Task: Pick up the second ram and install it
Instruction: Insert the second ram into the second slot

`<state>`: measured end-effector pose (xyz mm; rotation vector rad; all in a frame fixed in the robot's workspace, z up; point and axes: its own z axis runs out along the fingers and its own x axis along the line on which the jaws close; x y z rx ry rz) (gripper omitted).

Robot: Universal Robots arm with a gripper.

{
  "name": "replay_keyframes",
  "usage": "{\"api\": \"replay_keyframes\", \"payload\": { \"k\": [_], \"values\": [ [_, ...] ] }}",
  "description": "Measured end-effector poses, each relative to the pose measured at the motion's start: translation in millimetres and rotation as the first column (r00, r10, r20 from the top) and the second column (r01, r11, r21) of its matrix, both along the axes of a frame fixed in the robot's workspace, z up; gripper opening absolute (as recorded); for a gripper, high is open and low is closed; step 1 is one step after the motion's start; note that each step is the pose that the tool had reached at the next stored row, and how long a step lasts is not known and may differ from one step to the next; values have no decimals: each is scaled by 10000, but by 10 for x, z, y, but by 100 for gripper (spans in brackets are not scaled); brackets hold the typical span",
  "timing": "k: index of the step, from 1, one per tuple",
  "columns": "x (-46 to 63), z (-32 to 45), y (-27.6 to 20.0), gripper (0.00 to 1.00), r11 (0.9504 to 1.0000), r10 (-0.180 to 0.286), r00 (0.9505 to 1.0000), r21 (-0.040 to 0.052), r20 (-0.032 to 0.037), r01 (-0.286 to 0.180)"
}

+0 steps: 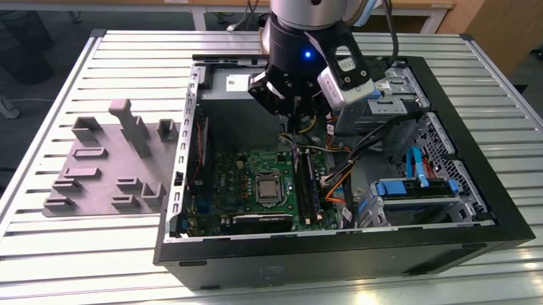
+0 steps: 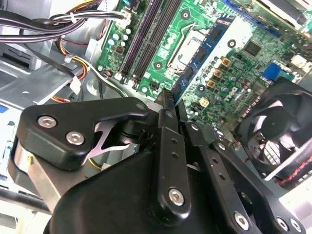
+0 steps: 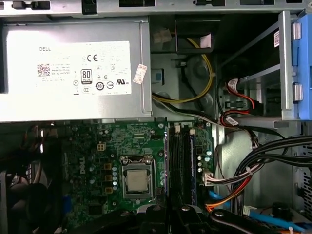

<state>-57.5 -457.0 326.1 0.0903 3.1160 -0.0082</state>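
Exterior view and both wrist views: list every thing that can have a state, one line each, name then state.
Computer case: lying on its side, side panel off, open.
Processor: in its socket, bare, no cooler over it.
Fan: not spinning.
Fixture plate: flat on the table, at the exterior view's left of the case.
Wrist light: lit blue.
Hand: hanging over the memory slots.
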Motion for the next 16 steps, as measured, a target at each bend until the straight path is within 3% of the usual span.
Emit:
{"api": "replay_keyframes", "payload": {
  "k": [9, 16],
  "values": [
    [101, -163, 0, 14, 10000, 0, 10000, 0, 0, 0],
    [112, -291, 0, 14, 10000, -11, 10000, 0, 0, 11]
  ]
}}
